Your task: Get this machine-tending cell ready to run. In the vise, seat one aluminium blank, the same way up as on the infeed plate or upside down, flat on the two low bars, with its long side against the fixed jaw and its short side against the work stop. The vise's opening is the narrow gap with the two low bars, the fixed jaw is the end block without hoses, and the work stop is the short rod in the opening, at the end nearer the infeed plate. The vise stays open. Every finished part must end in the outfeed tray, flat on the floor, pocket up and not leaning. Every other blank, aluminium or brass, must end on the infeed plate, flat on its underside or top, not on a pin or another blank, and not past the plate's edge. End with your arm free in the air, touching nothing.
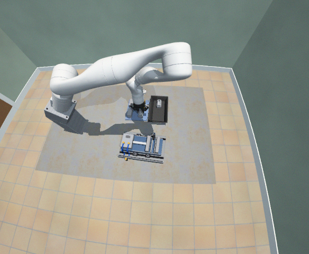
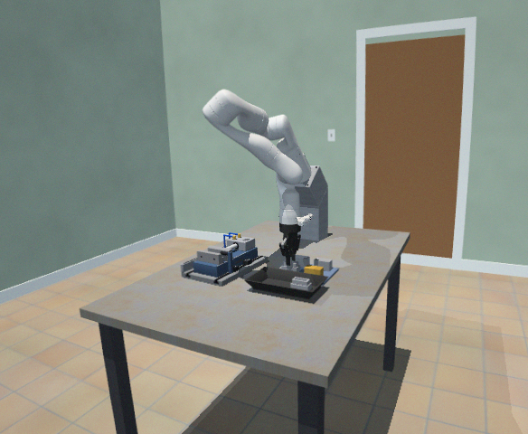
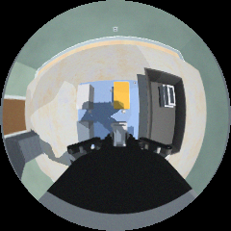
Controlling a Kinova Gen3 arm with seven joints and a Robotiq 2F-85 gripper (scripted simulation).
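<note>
My gripper [image 1: 139, 111] is down on the blue infeed plate, shut on a grey aluminium blank [image 3: 118, 132] that sits at the plate's near end in the wrist view. It also shows in the side view [image 2: 288, 262], pointing straight down. A brass blank [image 3: 120, 94] lies further along the plate and also shows in the side view [image 2: 313, 269]. Another grey blank [image 3: 85, 92] lies at the plate's left side. A finished part [image 1: 158, 102] lies in the dark outfeed tray [image 1: 158, 108]. The vise [image 1: 142, 147] stands open.
The outfeed tray's wall runs right beside the infeed plate, close to my fingers. The vise with blue hoses [image 2: 229, 238] stands apart from the plate, towards the table's front. The arm's base [image 1: 60, 113] is at the table's left.
</note>
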